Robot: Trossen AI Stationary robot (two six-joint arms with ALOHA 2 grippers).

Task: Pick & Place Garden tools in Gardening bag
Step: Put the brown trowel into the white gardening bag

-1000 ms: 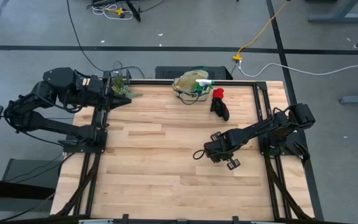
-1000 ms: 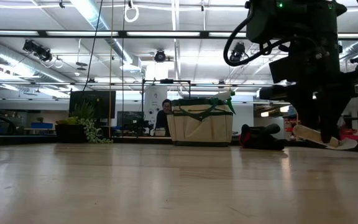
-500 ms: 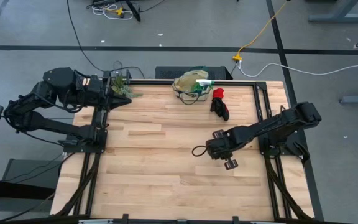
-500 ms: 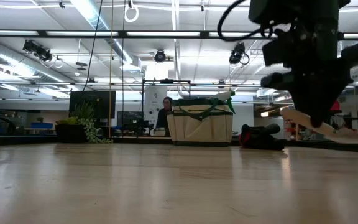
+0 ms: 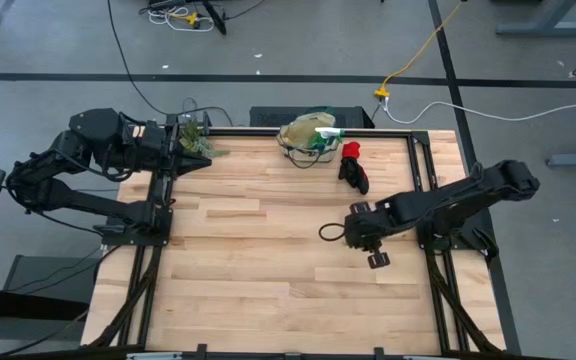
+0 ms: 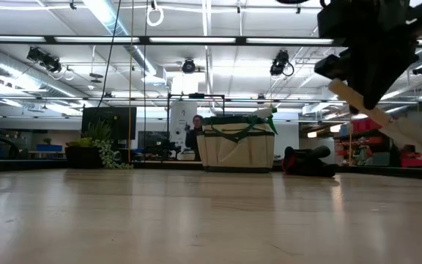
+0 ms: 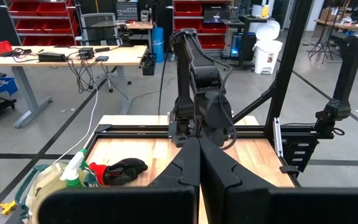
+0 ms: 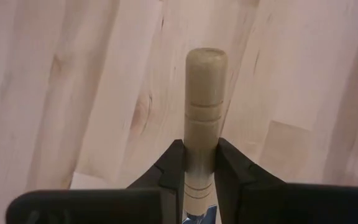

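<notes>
The wooden handle (image 8: 204, 106) is pinched between the right hand's (image 8: 199, 163) fingers, well clear of the table (image 5: 248, 260). A second ago it hung low, almost level near the boards; now it is higher and tilted, so the lift is still going on and the carry to the bag (image 5: 306, 133) is next. In the low view its long axis slopes steeply down. The glove (image 5: 353, 167) lies just beside the bag. The left hand (image 7: 199, 163), clenched empty, waits at the table's far left corner.

right tool (image 5: 360, 228) above table (image 5: 248, 250)
</notes>
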